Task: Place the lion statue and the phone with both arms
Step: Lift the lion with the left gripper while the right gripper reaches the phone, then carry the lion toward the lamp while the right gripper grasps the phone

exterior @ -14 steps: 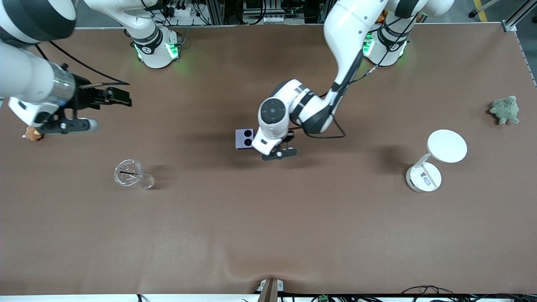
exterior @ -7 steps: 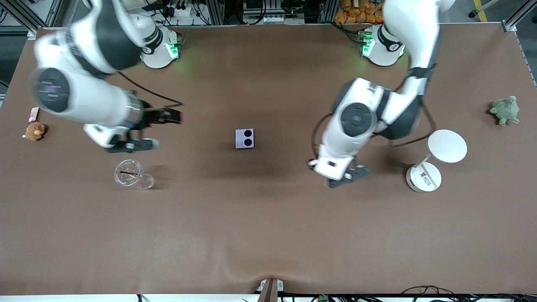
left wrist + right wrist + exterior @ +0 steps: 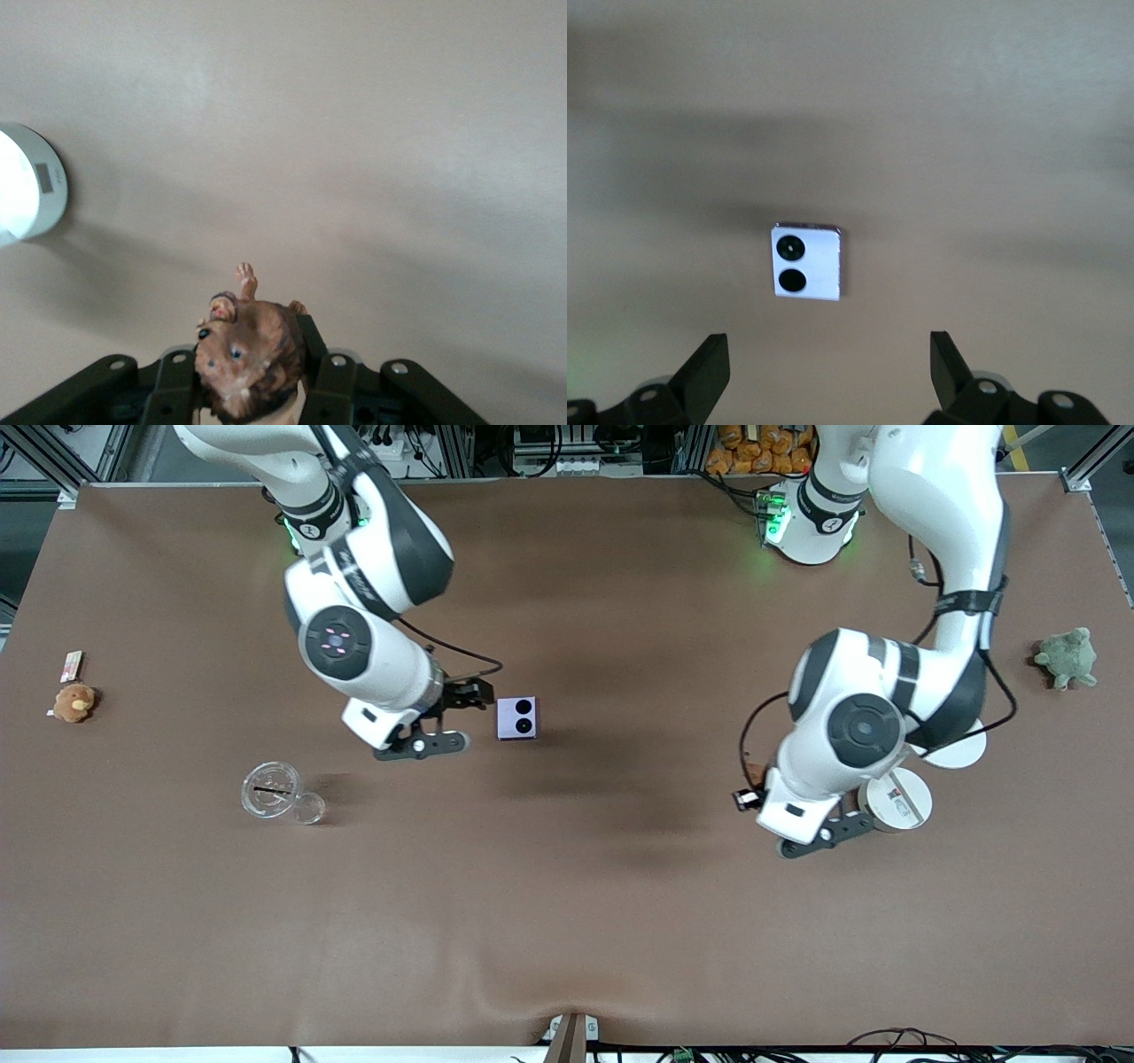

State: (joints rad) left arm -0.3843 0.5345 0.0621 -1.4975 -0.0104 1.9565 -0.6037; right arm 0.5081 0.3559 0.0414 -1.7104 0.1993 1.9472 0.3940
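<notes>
While left end effector clamps one lion statue, one phone lies flat.

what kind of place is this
Likely a robotics lab: the left gripper holds a lion statue and the right gripper hangs over a phone, on a brown table backed by cabling.

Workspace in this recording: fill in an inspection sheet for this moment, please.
Surface: brown mat-covered table, slightly rippled at the camera edge.
Job's things: square lavender flip phone flat mid-table; reddish-brown lion statue in the left gripper.
Clutter: clear plastic cup standing upright; white round-headed desk lamp; green plush turtle; brown plush toy; small card.
Grippers: left gripper shut on the statue, beside the lamp; right gripper open, over the table next to the phone.
Cables: black leads looped along both arms.
Surroundings: frame and plugs past the bases.
</notes>
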